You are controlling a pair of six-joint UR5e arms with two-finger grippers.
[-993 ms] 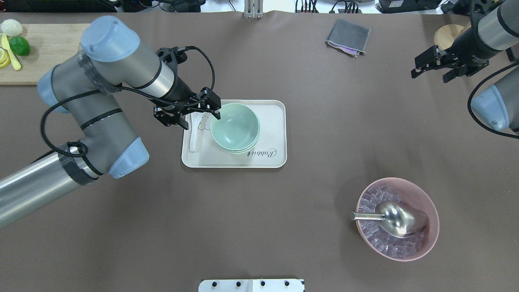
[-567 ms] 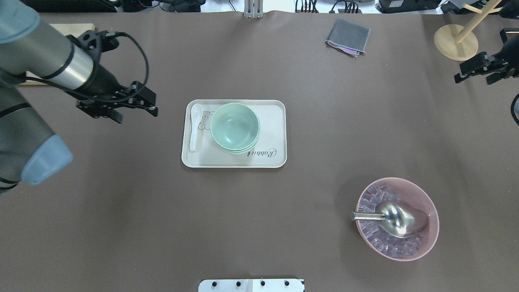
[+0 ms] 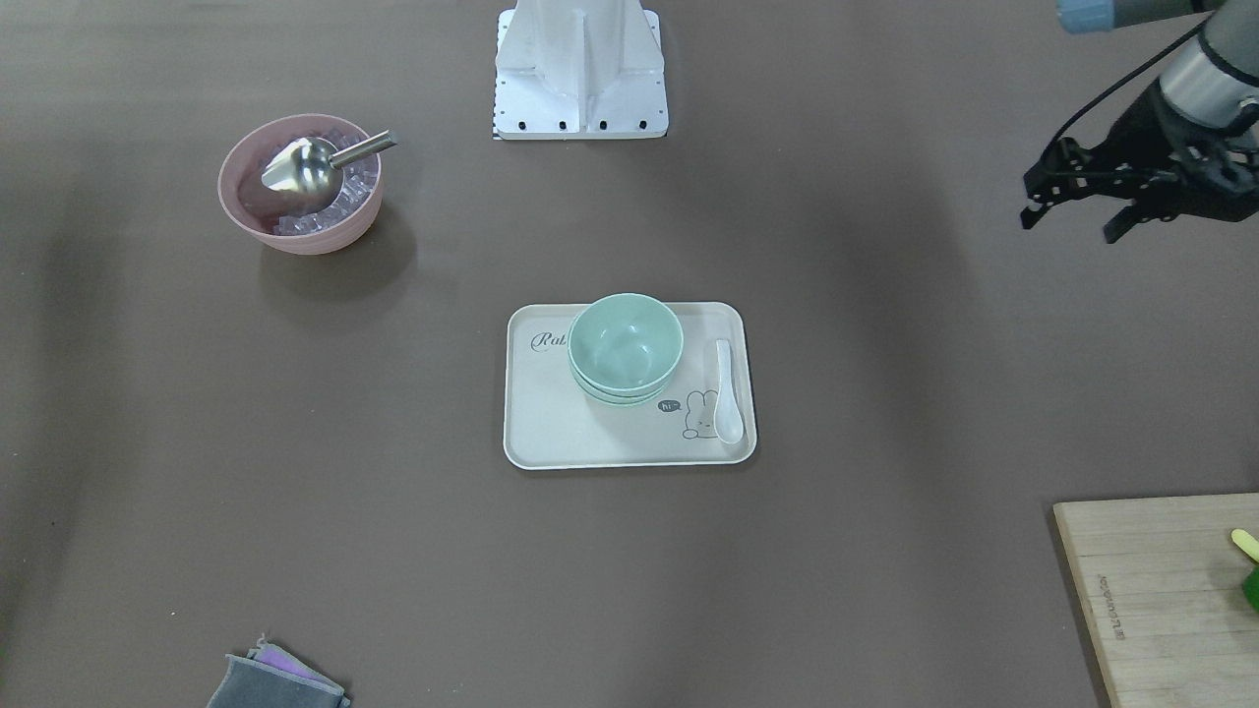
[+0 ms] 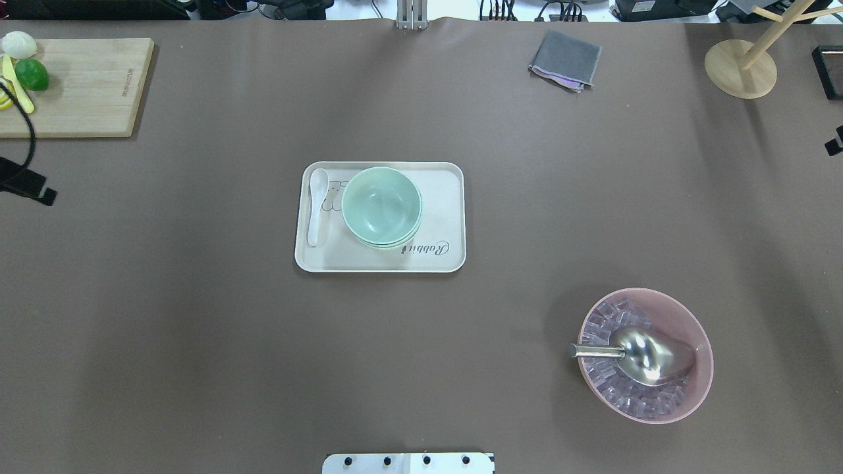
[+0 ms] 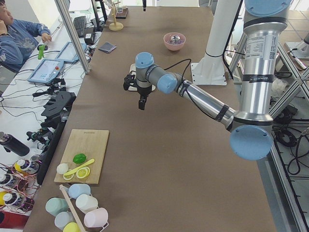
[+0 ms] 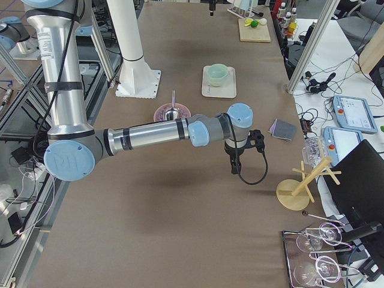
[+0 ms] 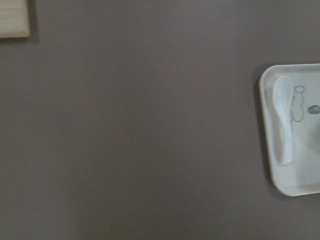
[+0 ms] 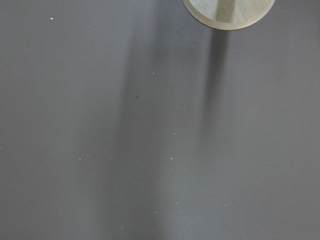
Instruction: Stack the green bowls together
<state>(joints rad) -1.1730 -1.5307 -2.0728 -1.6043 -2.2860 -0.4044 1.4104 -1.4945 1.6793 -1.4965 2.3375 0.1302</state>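
The green bowls (image 4: 382, 204) sit nested in one stack on the cream tray (image 4: 444, 191), the top one upright and empty; they also show in the front view (image 3: 625, 344). Rims of the lower bowls show under the top one. My left gripper (image 3: 1072, 218) is open and empty, far from the tray toward my left side; only a black sliver of it (image 4: 29, 187) shows at the overhead view's left edge. My right gripper (image 6: 234, 163) hangs over bare table far from the tray; it is open.
A white spoon (image 4: 317, 205) lies on the tray beside the stack. A pink bowl (image 4: 691, 316) with ice and a metal scoop (image 4: 649, 355) stands at near right. A grey cloth (image 4: 565, 59), a wooden stand (image 4: 731, 69) and a cutting board (image 4: 85, 85) lie along the far edge.
My left gripper has drawn back from the bowl stack's rim to the left, almost out of the overhead view. My right arm has withdrawn to the right edge. The stack has not moved.
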